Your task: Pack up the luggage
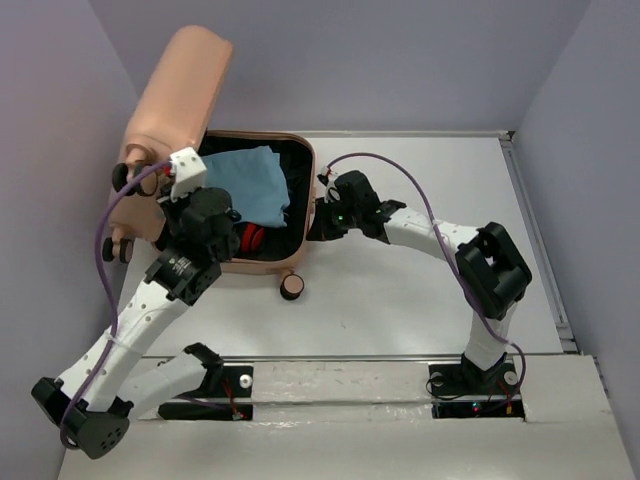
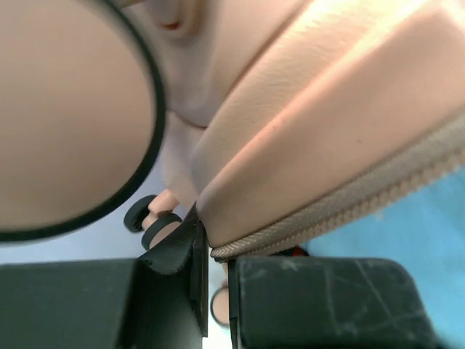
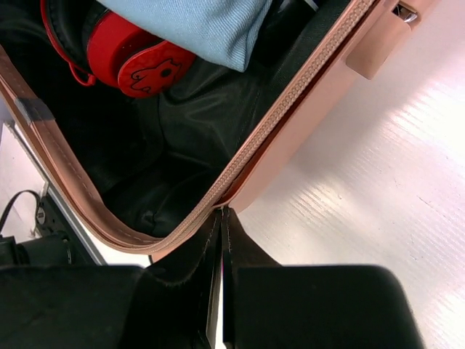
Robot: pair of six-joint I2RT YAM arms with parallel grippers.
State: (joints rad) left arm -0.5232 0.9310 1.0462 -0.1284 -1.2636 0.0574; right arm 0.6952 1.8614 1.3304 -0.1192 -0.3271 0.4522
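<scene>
As seen from above, luggage [image 1: 255,264] place: far left part of the worktop [image 1: 420,290], base lying flat, lid [image 1: 178,95] raised and leaning back toward the left wall.
Shell: peach-pink with rounded corners, zip edge [image 3: 283,109] running along the rim.
Lining: black fabric [image 3: 167,145] covering the inside of the base.
Contents: blue cloth [image 1: 245,180] folded in the far part of the base. Red headphones [image 3: 138,62] nearer, on the lining, partly tucked under the cloth's edge.
Wheels: caster wheel [image 1: 292,287] by the near right corner of the base, with two more on the left side beside the lid.
Left hand [image 2: 216,243]: over the near left part of the base, fingers drawn close with only a thin slit between. Shell's zip edge meeting the tips. That edge is pinched.
Right hand [image 3: 221,218]: at the right side of the base, fingers pressed together, tips against the rim at a rounded corner where the zip edge bends.
Right arm: stretched leftward across the worktop from its mount at the near right.
</scene>
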